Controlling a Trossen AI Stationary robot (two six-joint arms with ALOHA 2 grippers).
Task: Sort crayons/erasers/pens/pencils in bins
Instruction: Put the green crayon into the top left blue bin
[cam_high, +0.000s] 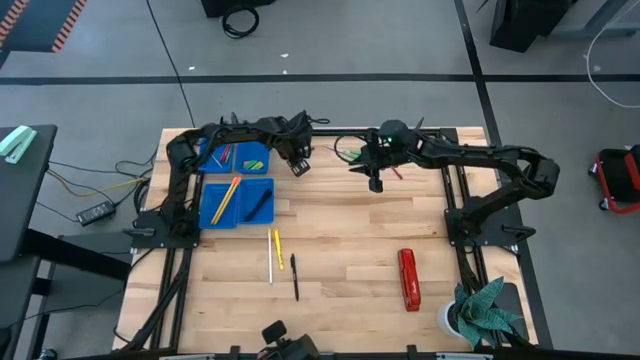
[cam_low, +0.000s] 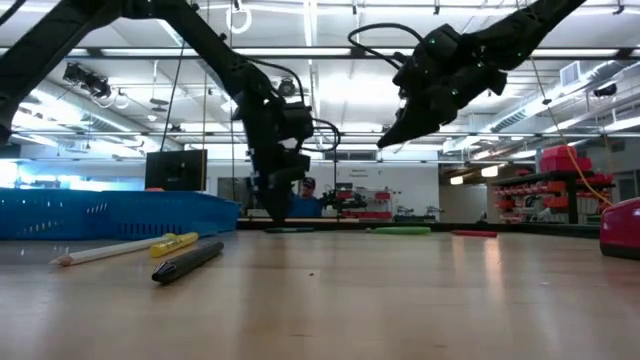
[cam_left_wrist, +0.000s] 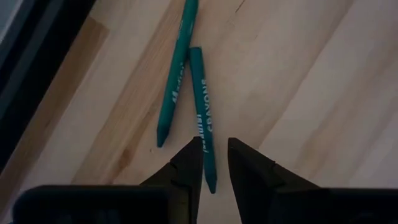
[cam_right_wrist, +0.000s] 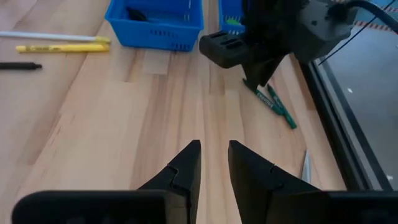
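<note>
Left pincer (cam_left_wrist: 214, 163) low at the wood surface's (cam_high: 340, 240) far edge, fingers narrow astride 1 of 2 green crayons (cam_left_wrist: 202, 115), right pincer (cam_right_wrist: 213, 163) raised, narrow, empty; bins (cam_high: 237, 203) far-left, red stapler (cam_high: 408, 279) near-right, grey floor (cam_high: 400, 40) beyond.

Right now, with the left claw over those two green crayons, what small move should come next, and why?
Probably close the left claw on the nearer green wax crayon: that crayon's end already lies between the slightly parted fingers, on the wooden table.
</note>
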